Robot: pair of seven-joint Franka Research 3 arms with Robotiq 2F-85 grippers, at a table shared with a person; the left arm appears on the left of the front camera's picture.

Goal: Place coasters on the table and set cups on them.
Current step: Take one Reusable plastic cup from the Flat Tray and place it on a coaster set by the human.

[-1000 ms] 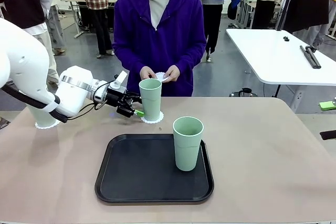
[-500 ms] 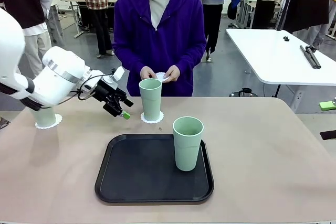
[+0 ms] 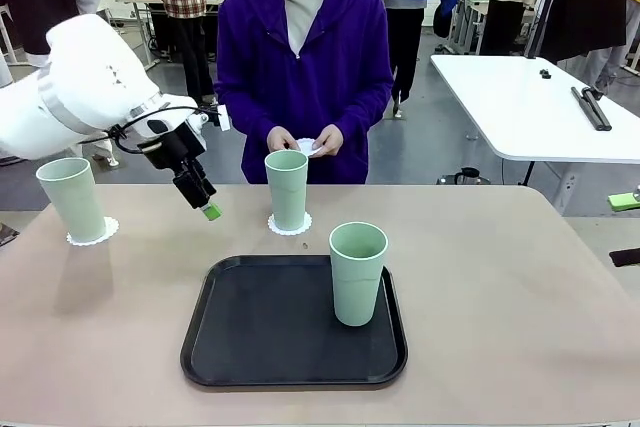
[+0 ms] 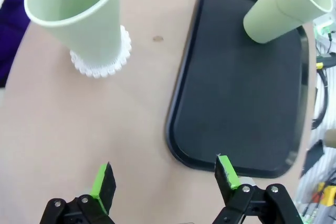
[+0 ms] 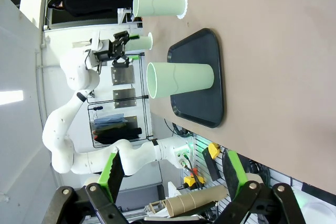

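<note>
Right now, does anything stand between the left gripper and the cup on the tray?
Nothing visible does. The open left gripper hangs above the table; the cup stands alone on the tray.

A white table (image 3: 520, 107) stands well right of the left pincer (image 3: 209, 210), farther back. The floor (image 3: 430, 152) is smooth grey.

three cups (image 3: 72, 199) (image 3: 287, 189) (image 3: 357, 272), three coasters (image 3: 107, 231) (image 3: 292, 232) (image 3: 307, 146) (one in person's hands (image 3: 326, 139)), one tray (image 3: 250, 347)
</note>
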